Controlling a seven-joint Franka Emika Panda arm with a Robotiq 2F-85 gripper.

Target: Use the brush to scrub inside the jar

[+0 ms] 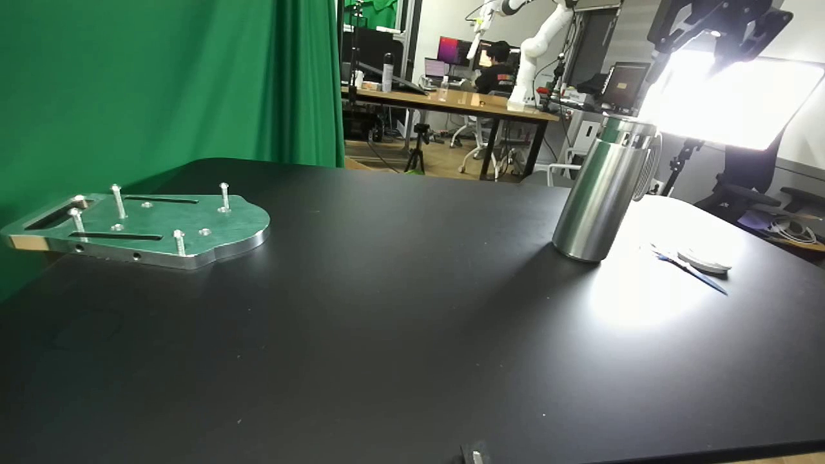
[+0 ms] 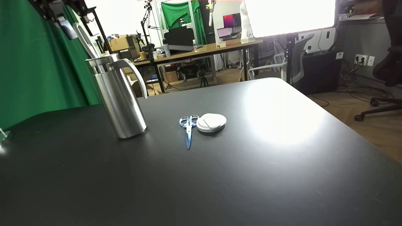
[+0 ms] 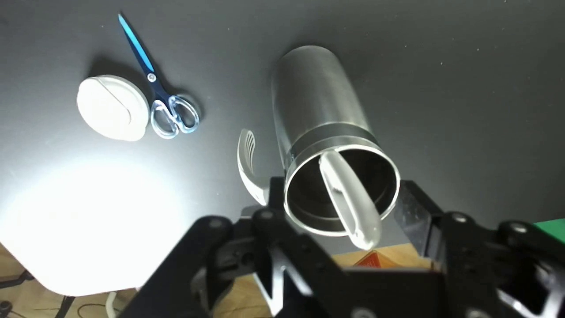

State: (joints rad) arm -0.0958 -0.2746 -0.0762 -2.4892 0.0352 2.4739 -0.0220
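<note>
A black table (image 2: 220, 182) carries an upright steel jar (image 2: 117, 100). Above its mouth hangs the gripper (image 3: 343, 194), jaws spread, one either side of the brush (image 3: 359, 212), which leans in the jar, its white handle sticking out. Near the jar lie a white oval thing (image 3: 110, 108) and, just beside it, blue scissors (image 3: 158, 89).

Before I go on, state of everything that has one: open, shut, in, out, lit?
Jar: standing, mouth uncovered
Brush: in the jar, handle sticking out, bristles hidden
Gripper: open, not closed on the brush
Scissors: shut, lying flat
White object: lying flat; open or shut unclear
Lamp: lit
Red-purple monitor: lit
</note>
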